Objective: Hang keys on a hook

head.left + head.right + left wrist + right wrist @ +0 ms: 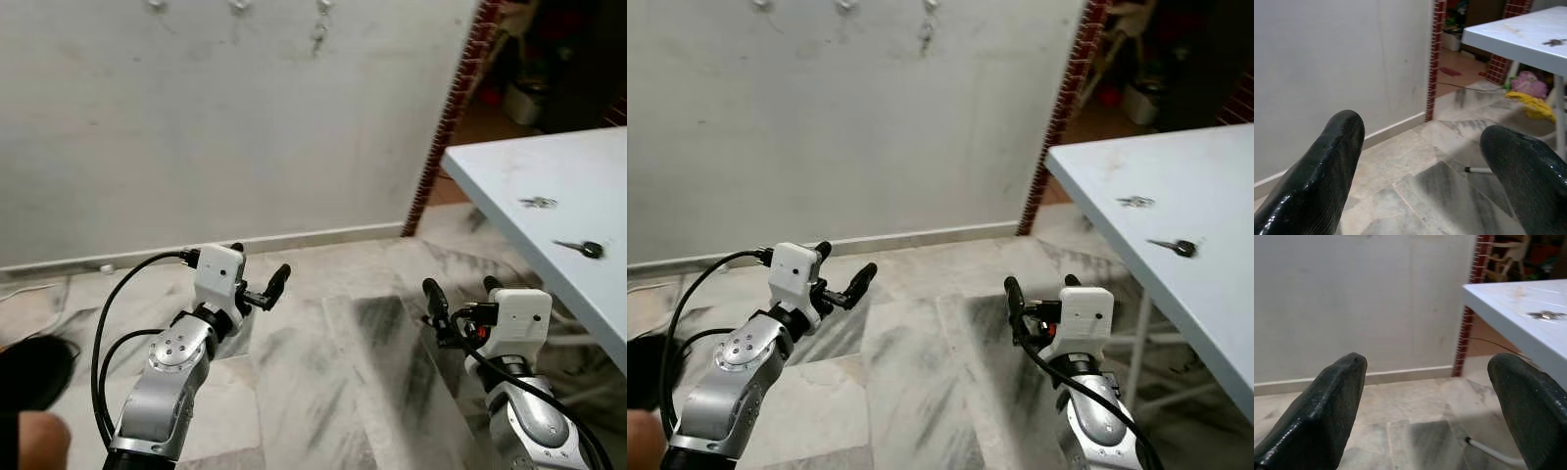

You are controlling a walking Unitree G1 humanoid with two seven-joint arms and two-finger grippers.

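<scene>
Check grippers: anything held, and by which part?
Nothing held. Left gripper and right gripper both have jaws open and empty; keys lie on the table.

Marble floor [323, 372] open across centre and lower frame, nothing standing on it between the 2 arms. White wall [225, 117] closes off upper left and centre; 3 hooks [238, 6] along top edge, the rightmost already carrying something small. Brick pillar [446, 117] at upper right marks wall's end, doorway beyond it cluttered. White table [549, 196] juts in from the right, its edge just above right gripper [460, 299]; table legs [1136, 343] below. Left gripper [260, 279] near the skirting, fingers spread
</scene>
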